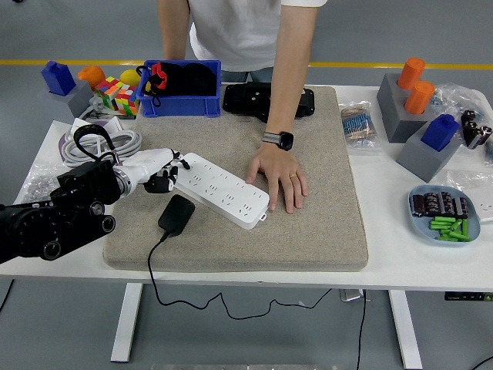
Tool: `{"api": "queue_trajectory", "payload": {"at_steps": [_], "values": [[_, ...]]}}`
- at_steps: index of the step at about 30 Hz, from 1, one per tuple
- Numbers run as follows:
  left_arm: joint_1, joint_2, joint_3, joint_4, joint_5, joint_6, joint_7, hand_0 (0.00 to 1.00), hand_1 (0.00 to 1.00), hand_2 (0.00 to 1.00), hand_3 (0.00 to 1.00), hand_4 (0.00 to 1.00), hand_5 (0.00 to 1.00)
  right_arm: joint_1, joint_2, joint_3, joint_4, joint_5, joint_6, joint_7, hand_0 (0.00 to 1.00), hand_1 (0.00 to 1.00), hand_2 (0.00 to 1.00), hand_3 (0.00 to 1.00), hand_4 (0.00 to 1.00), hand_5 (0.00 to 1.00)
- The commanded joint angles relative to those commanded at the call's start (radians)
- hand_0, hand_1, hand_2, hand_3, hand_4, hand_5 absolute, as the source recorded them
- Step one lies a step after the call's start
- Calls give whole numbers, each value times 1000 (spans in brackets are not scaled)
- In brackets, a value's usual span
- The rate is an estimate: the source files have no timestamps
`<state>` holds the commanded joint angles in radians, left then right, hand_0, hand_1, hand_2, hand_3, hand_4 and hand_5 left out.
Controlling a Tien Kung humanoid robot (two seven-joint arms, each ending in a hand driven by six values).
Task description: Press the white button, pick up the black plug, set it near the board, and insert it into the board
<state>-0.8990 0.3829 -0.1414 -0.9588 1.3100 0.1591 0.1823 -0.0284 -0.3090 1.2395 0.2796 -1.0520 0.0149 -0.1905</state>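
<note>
A white power strip (222, 190) lies slanted on the grey felt mat (308, 223). My left hand (159, 169) sits at the strip's upper-left end, its black fingers curled against that end where the button is; it holds nothing. The black plug (176, 214) lies flat on the mat just below the strip, its cable trailing over the table's front edge. A person's hand (278, 176) rests flat on the mat, fingers touching the strip's right end. My right hand is out of view.
A blue bin (180, 89) and a black case (266, 100) stand at the back. Coiled white cable (100, 142) lies left of the mat. Grey blocks with orange and blue pieces (420, 116) and a dish of batteries (442, 213) sit at the right.
</note>
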Motion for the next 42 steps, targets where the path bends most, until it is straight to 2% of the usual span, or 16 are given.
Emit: {"api": "queue_trajectory", "payload": {"at_steps": [5, 15, 17, 18, 23, 24, 27, 29, 30, 35, 36, 41, 42], "values": [[7, 7, -34, -13, 8, -1, -4, 44, 7, 165, 715, 2, 2, -1, 1, 4, 0, -1, -1, 0, 674, 681, 641, 629, 698, 492], [38, 44, -237, -91, 76, -8, 4, 51, 11, 168, 713, 2, 2, 0, 2, 5, 2, -3, 0, 0, 673, 681, 641, 629, 697, 493], [59, 53, -285, -112, 92, -20, 13, 51, 11, 168, 713, 2, 2, 0, 2, 5, 2, -3, 1, 0, 673, 681, 641, 629, 697, 493], [69, 57, -304, -122, 97, -24, 14, 136, 106, 265, 681, 56, 2, -1, 2, 5, 2, -3, 1, 0, 673, 681, 641, 629, 697, 493], [144, 84, -402, -199, 130, -29, 26, 136, 106, 265, 681, 56, 2, -3, 2, 5, 1, -5, 1, 0, 673, 681, 641, 629, 697, 493], [160, 89, -419, -214, 136, -28, 28, 281, 453, 500, 694, 753, 2, -3, 2, 5, 1, -6, 1, 0, 673, 681, 641, 629, 697, 493], [227, 100, -480, -262, 151, -22, 21, 281, 453, 500, 694, 753, 2, 0, 2, 8, 2, -7, 1, 0, 673, 681, 641, 629, 697, 493], [292, 105, -535, -304, 172, -12, 10, 281, 453, 500, 694, 753, 2, 1, 2, 10, 5, -6, 0, 1, 673, 681, 641, 629, 697, 493], [315, 106, -550, -317, 179, -10, 9, 786, 850, 801, 829, 925, 252, 1, 2, 10, 5, -6, 0, 1, 672, 681, 641, 629, 697, 493], [409, 110, -596, -378, 214, 20, -15, 786, 850, 801, 829, 925, 252, 0, 3, 11, 3, -9, 1, 0, 672, 681, 641, 629, 697, 493], [431, 109, -605, -386, 218, 31, -25, 868, 939, 911, 927, 998, 563, 0, 3, 12, 4, -8, 1, 0, 673, 681, 641, 629, 697, 493], [506, 99, -624, -401, 231, 55, -38, 868, 939, 911, 927, 998, 563, 4, 2, 10, 9, -7, 1, 2, 673, 681, 641, 629, 697, 493], [520, 96, -627, -401, 241, 60, -36, 937, 990, 978, 991, 998, 683, 4, 2, 11, 10, -8, 1, 2, 674, 680, 641, 629, 697, 493]]}}
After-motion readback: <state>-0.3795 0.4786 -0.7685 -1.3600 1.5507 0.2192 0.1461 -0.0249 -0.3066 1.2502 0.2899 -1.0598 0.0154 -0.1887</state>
